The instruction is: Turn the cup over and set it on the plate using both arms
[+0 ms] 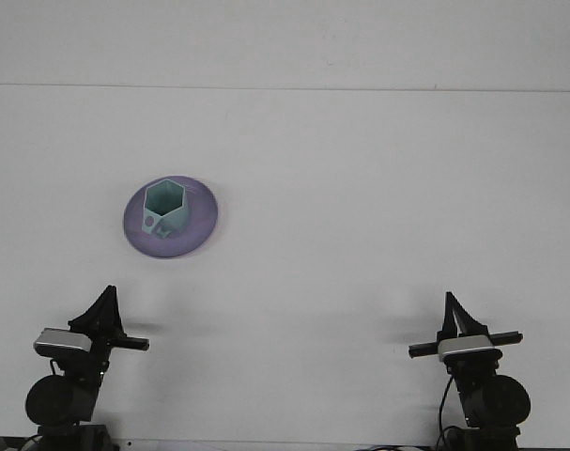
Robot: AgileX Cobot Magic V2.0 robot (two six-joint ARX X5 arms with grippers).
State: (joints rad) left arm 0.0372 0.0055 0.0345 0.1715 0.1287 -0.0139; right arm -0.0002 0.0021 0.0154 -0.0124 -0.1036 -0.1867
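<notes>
We face a plain white tabletop that runs back to a pale wall, bare but for one small group of things on its left half. There the cup, a mint-green hexagonal one, stands upright with its mouth up on the plate, a shallow purple disc; the cup sits a little left of the plate's middle, touching it, and its hollow looks empty as far as we can see into it. We judge the cup to be light, stiff moulded plastic, smooth and somewhat slippery, unlikely to break, and best taken across two opposite flat walls near the rim, where fingers would bear flat, not on an edge. A dark mark or opening shows on its near wall, too small for us to read. The plate holds nothing but the cup, and it looks light enough to slide if nudged. Both arms sit low at the near edge, well apart from the plate: the left gripper on the plate's side and the right gripper across the table. Their fingers look closed or nearly closed, and empty.
</notes>
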